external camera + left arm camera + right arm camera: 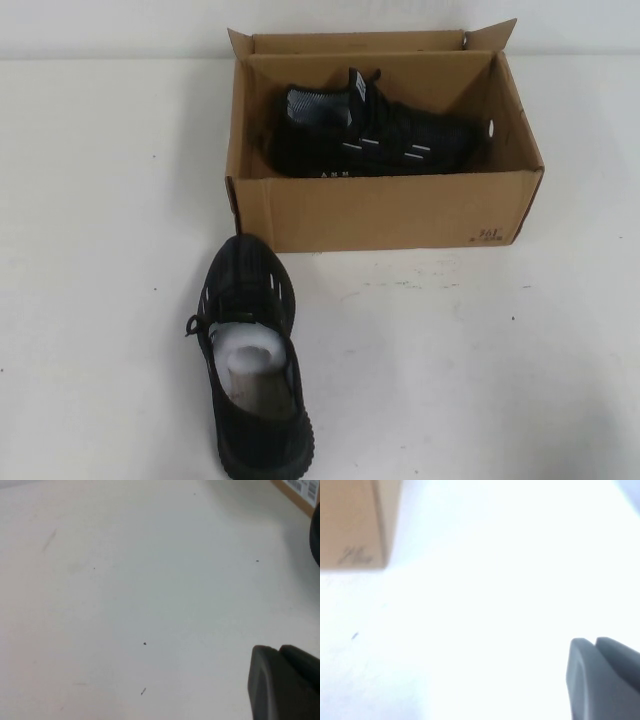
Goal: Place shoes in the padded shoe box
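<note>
One black knit sneaker point(372, 135) lies on its side inside the open brown cardboard shoe box point(385, 210). The other sneaker point(252, 355) stands on the table in front of the box's left corner, toe toward the box, with white stuffing inside. Neither arm shows in the high view. My left gripper point(278, 649) is shut and empty over bare table; a corner of the box point(300, 492) and a dark sliver of shoe point(316, 535) show at the edge of its view. My right gripper point(595, 641) is shut and empty over bare table, apart from the box corner point(355, 525).
The white table point(480, 360) spreads around the box and the loose shoe. The box's short flaps point(490, 36) stand up at the back corners. A small side hole point(491, 128) is in the box's right wall.
</note>
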`<control>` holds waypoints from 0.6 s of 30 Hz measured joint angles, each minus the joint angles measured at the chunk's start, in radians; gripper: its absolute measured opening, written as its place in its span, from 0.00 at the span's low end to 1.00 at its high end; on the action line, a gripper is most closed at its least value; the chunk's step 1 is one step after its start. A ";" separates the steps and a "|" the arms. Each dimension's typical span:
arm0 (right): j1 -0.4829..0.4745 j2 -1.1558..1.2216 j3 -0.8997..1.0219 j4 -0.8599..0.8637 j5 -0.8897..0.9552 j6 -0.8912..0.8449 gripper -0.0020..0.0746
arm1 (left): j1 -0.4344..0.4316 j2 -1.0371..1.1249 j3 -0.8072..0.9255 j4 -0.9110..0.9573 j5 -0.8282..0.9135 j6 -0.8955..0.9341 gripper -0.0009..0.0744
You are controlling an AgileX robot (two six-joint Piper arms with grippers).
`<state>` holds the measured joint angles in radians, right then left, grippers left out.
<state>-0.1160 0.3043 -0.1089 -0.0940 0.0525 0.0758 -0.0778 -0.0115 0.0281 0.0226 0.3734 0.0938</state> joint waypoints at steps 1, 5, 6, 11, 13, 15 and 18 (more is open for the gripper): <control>-0.010 -0.041 0.022 -0.002 -0.019 0.000 0.02 | 0.000 0.000 0.000 0.000 0.000 0.000 0.01; -0.019 -0.210 0.114 -0.004 -0.063 0.000 0.02 | 0.000 0.000 0.000 0.000 0.000 0.000 0.01; -0.019 -0.241 0.133 -0.004 -0.063 0.000 0.02 | 0.000 0.000 0.000 0.000 0.000 0.000 0.01; -0.006 -0.345 0.138 -0.020 0.019 -0.009 0.02 | 0.000 0.000 0.000 0.000 0.000 0.000 0.01; 0.013 -0.343 0.138 -0.039 0.031 -0.011 0.02 | 0.000 0.000 0.000 0.000 0.001 0.000 0.01; 0.040 -0.343 0.138 -0.045 0.077 -0.011 0.02 | 0.000 0.000 0.000 0.000 0.001 0.000 0.01; 0.069 -0.343 0.138 -0.058 0.165 -0.011 0.02 | 0.000 0.000 0.000 0.000 0.001 0.000 0.01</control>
<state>-0.0468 -0.0385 0.0292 -0.1518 0.2178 0.0647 -0.0778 -0.0115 0.0281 0.0226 0.3742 0.0938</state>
